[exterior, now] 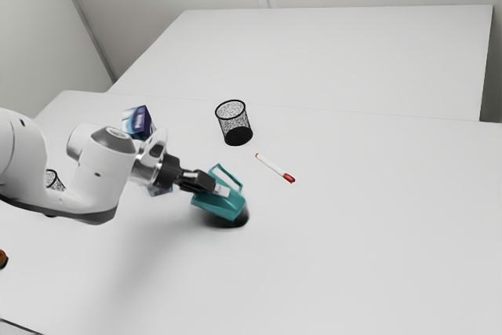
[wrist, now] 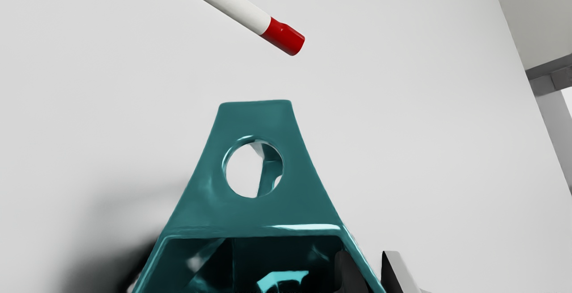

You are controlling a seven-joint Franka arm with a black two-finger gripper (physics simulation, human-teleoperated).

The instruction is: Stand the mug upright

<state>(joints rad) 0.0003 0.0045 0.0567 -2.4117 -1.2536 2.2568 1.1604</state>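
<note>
Robotic arm and teal mug on a pale worktop (exterior: 353, 249). The white arm (exterior: 110, 170) enters at the left edge of the exterior view and extends toward the centre of the frame, ending in the black pincer (exterior: 222, 191). The pincer is closed on the wall of the mug (exterior: 229, 206): in the wrist view, one finger (wrist: 351, 270) lies inside the hollow and the other (wrist: 397, 270) outside, with the wall between them. The mug, just below the centre of the exterior frame, is tilted, its mouth toward the pincer and its handle (wrist: 254, 121) uppermost in that view. A dark shadow lies beneath it; whether the mug touches the worktop cannot be told.

A white marker with a red cap (exterior: 274, 167) lies near the mug, to its upper right in the exterior frame. A black mesh cup (exterior: 234, 123) stands upright above the mug in that frame. At the left, a blue and white box (exterior: 137, 121) sits behind the arm, and a second mesh container (exterior: 53, 180) is partly hidden by it.
</note>
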